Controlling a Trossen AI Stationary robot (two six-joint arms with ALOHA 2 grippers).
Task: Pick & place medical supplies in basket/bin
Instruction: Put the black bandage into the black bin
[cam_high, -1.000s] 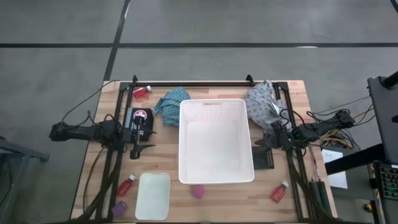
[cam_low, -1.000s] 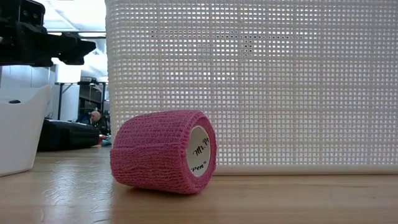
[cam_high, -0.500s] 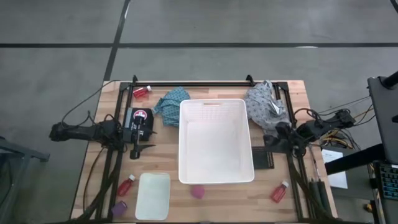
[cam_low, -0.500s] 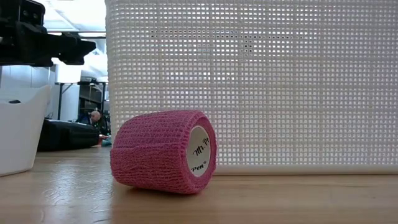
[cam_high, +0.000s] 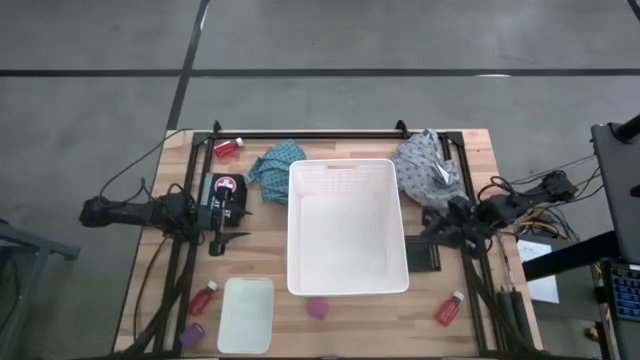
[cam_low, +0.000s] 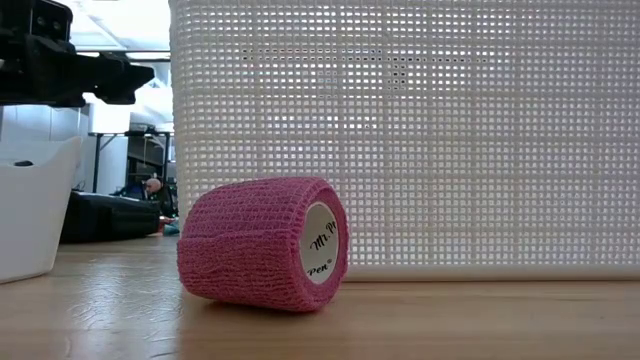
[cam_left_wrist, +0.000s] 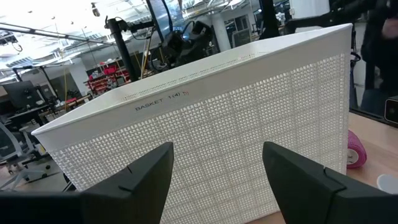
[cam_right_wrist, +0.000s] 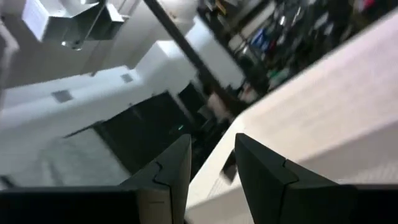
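Well, I have the right gripper (cam_high: 432, 228) at the table's right edge beside the white basket (cam_high: 347, 283), fingers parted with a narrow gap, empty; the left gripper (cam_high: 228, 240) waits near the left edge, fingers apart, empty. Closest to the right gripper is the grey bunched cloth (cam_high: 422, 166) at the far right corner; I judge it soft and light, best pinched at a raised fold; its long axis runs roughly along the table's right edge.
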